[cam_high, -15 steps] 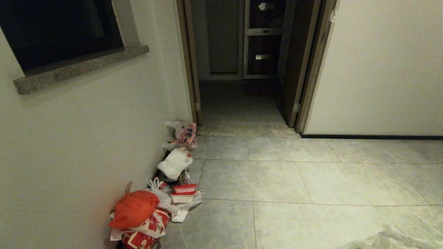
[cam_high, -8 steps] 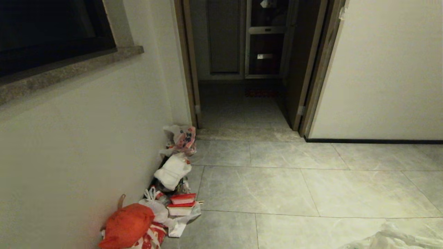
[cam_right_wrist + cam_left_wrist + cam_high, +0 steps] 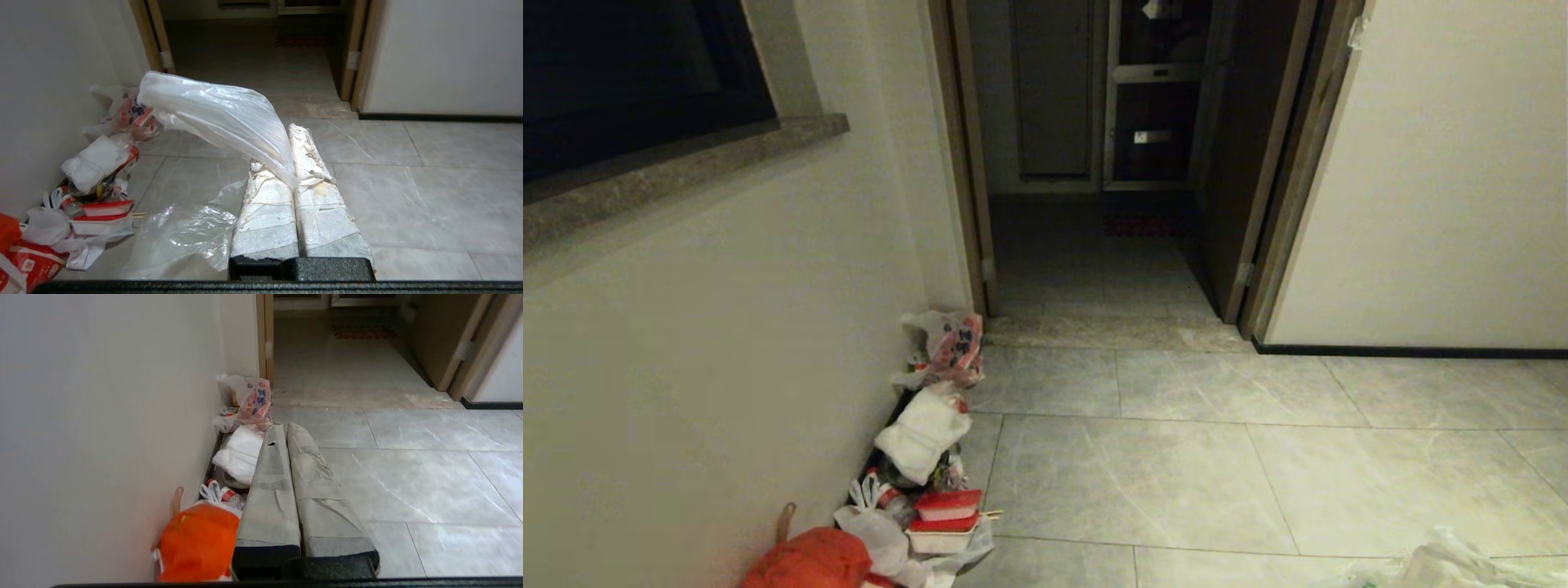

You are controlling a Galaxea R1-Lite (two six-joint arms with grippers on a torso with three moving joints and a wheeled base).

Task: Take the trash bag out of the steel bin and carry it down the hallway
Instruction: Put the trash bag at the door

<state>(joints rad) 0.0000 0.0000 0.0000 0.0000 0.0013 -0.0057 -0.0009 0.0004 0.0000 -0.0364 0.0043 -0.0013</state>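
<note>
Head view: the hallway (image 3: 1176,457) ran past a rubbish heap along the wall, comprising an orange bag (image 3: 805,562), red-lidded food boxes (image 3: 945,518), a white bundle (image 3: 923,430) and a red-and-blue printed bag (image 3: 947,347) nearest the wooden door frame (image 3: 968,155), with a scrap of the trash bag (image 3: 1445,563) well right of the heap. Left wrist view: the left gripper (image 3: 281,430) stood closed and empty, just beside the heap. Right wrist view: the right gripper (image 3: 288,134) was clamped on the trash bag's film, which billowed toward the heap.
</note>
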